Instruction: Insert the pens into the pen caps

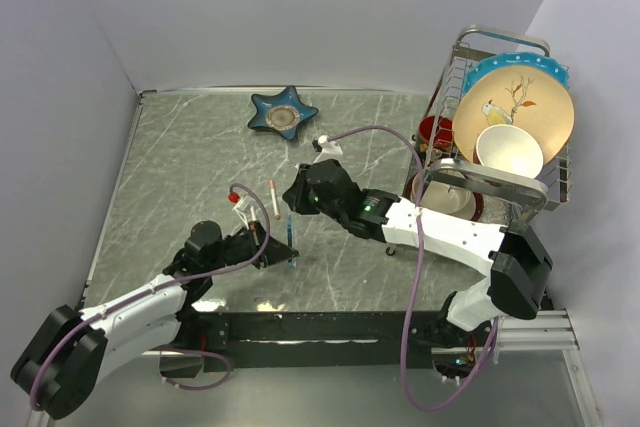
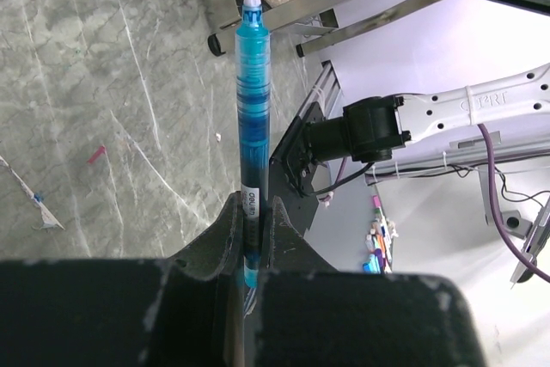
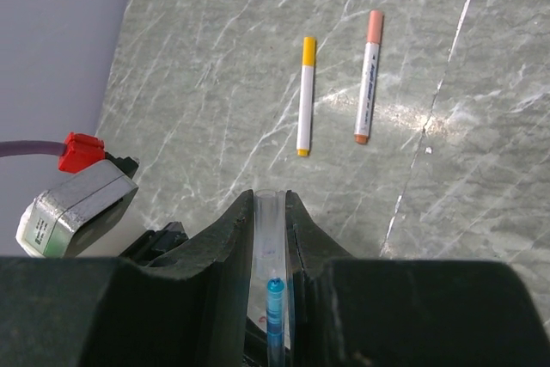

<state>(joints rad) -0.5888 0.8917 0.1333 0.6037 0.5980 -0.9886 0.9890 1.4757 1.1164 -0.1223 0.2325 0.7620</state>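
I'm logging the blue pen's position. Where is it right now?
The blue pen is clamped in the left gripper, mid-table in the top view, just below the right gripper, which grips a clear cap.

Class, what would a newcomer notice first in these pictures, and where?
The blue pen stands out, clamped in the left gripper toward the table's front. The right gripper pinches a clear tube, with a yellow-tipped white pen and an orange-tipped white pen lying side by side on the marbled table beyond it. At the right edge, a dish rack holds a bird-painted plate.
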